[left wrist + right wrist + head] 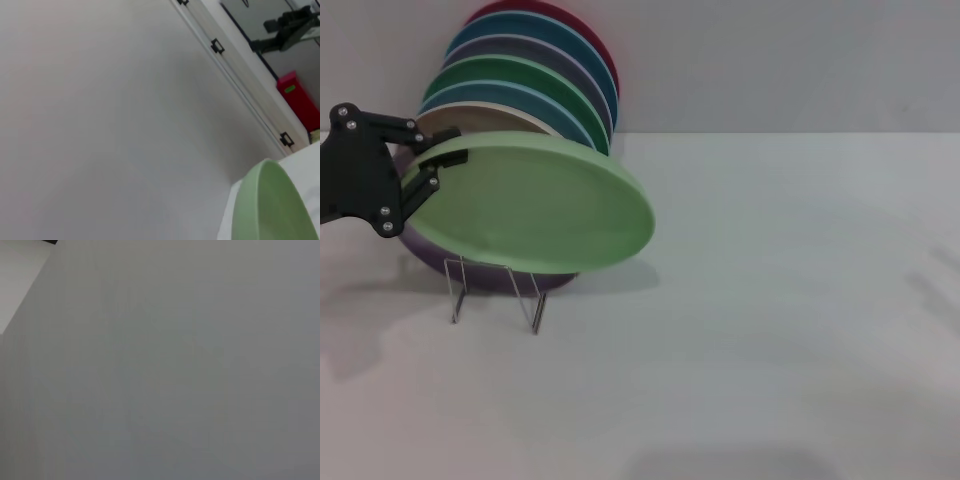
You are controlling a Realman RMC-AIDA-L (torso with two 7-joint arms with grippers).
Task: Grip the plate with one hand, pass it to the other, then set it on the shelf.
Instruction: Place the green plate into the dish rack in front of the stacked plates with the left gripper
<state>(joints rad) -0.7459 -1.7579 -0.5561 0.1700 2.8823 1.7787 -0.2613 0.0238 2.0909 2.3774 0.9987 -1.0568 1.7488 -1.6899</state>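
White table (770, 350) under left-gripped plate (535, 205).

Row of plates on edge, leaning back toward the grey wall (790, 60): red plate (590, 35) rearmost, then blue plate (575, 50), grey-purple plate (555, 62), dark green plate (535, 85), light blue plate (520, 100), cream plate (485, 117). Purple plate (430, 250) frontmost, lowest. All on white table (770, 320). Red box (300, 100) at wall foot.
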